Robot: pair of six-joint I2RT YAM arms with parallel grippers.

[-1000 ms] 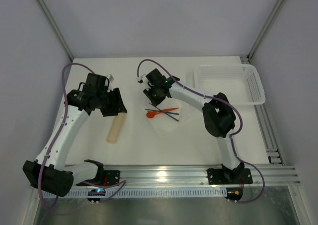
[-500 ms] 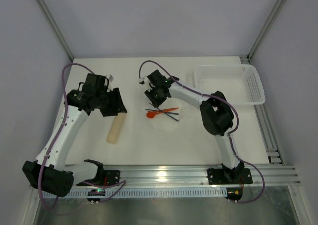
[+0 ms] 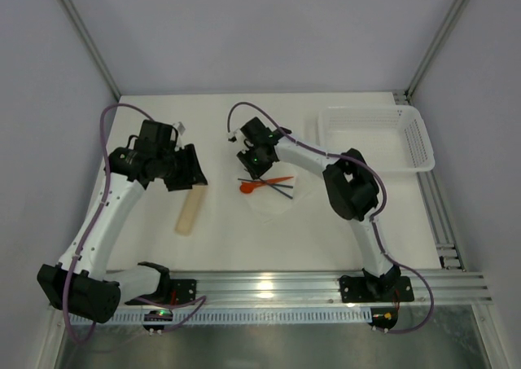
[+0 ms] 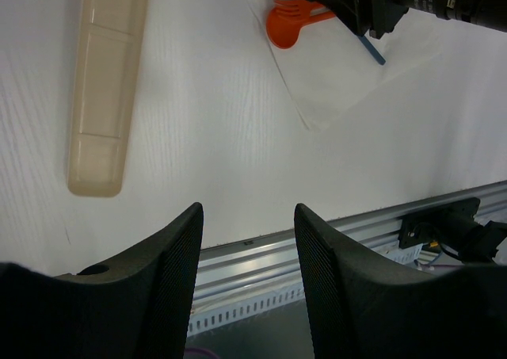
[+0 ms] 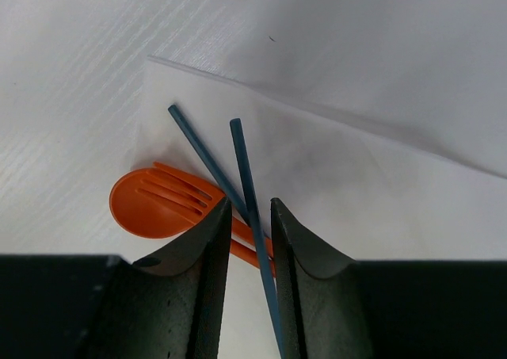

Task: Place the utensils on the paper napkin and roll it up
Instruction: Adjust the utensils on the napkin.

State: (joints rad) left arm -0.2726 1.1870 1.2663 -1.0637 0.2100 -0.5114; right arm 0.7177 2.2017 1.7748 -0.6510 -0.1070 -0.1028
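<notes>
At centre, R gripper fingers, a slit apart, straddle a blue stick and orange handles beside the spoon on the napkin, grip unclear, while L gripper hangs half open, empty, near the beige piece at left.

You're in a robot lab cell, white table, plain walls, metal frame posts, left arm and right arm bolted to a slotted rail.
</notes>
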